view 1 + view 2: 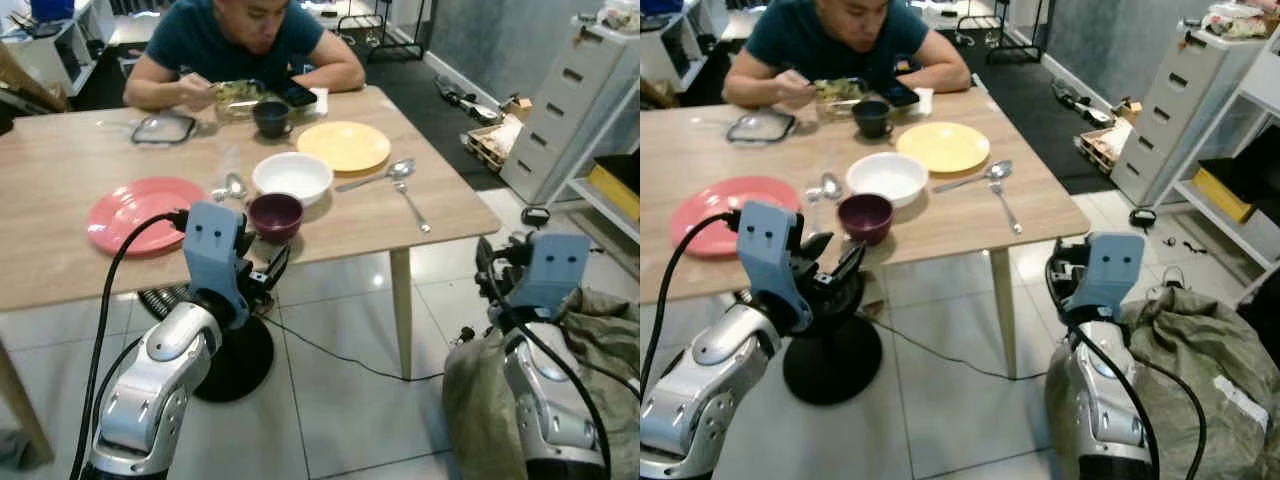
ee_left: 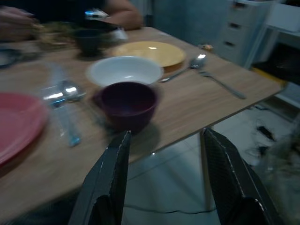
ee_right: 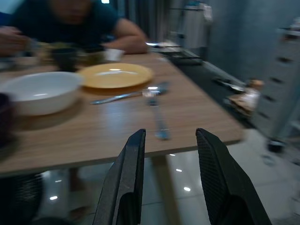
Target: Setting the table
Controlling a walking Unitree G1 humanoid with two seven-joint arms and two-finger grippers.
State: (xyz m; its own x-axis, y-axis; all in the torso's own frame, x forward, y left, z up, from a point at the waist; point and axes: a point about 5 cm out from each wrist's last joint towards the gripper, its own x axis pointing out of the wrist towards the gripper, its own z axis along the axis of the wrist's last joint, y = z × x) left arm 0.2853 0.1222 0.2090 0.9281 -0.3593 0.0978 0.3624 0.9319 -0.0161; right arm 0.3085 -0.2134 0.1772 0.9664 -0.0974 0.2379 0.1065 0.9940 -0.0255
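The left claw [image 1: 835, 272] is raised in front of the desk [image 1: 60, 170], just below its near edge, with its two black fingers [image 2: 110, 173] spread apart and nothing between them; in the left wrist view they point toward the maroon bowl [image 1: 275, 214]. The right claw [image 3: 171, 173] is held lower and off to the right of the desk, above the tiled floor [image 1: 330, 400], its fingers likewise parted and empty, aimed at the desk's right end. On the light wooden desk there are two plates: a pink plate [image 1: 145, 212] at the near left and a yellow plate [image 1: 343, 145] farther back to the right. There are two bowls: a white bowl [image 1: 292, 177] in the middle and the maroon bowl just in front of it, close to the near edge and nearly touching it. A dark cup [image 1: 271, 118] stands behind them. Two spoons can be counted, a small spoon [image 1: 234, 185] just left of the white bowl and a large spoon [image 1: 378, 174] lying beside the yellow plate, with one fork [image 1: 412, 207] next to it near the right edge. A person [image 1: 240, 40] in a dark teal shirt sits at the far side, eating from a food container [image 1: 238, 95], with a clear lid [image 1: 163, 127] to its left.
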